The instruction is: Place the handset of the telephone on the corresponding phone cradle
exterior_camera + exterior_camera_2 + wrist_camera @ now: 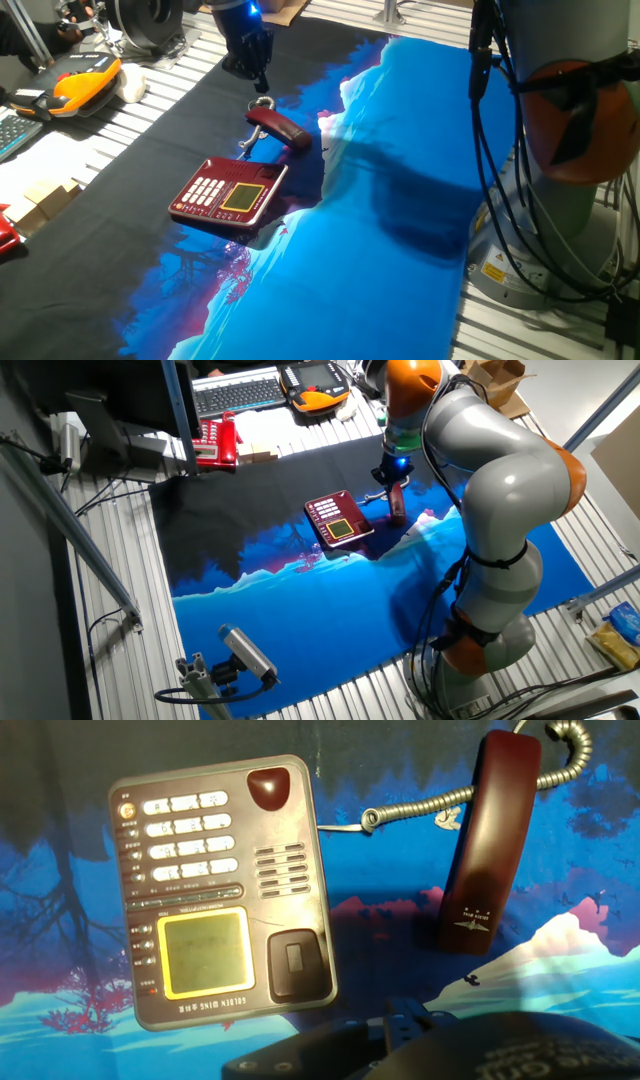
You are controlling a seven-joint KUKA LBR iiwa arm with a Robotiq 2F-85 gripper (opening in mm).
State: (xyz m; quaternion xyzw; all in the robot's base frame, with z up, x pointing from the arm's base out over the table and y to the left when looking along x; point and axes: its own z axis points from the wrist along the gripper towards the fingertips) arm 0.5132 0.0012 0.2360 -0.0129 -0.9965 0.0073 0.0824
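Note:
The dark red handset (pixel 281 128) lies on the cloth just beyond the telephone (pixel 228 192), off its base. Its pale coiled cord (pixel 420 810) runs back to the phone. In the hand view the handset (pixel 488 845) lies to the right of the telephone (pixel 225 890), roughly parallel to it. The phone cradle (pixel 292 870) is the recessed strip along the phone's right side, and nothing lies in it. My gripper (pixel 259 78) hangs high above the cloth near the handset and holds nothing. The dark fingers are shut. From the other side, the gripper (pixel 392 478) is over the handset (pixel 398 502).
A blue-and-black printed cloth (pixel 400 200) covers the table. An orange-and-black gadget (pixel 85 85), a keyboard (pixel 14 131) and wooden blocks (pixel 45 200) sit at the left edge. The arm's base (pixel 580 110) and cables (pixel 490 150) stand at the right. A camera on a stand (pixel 245 650) sits off the cloth's edge.

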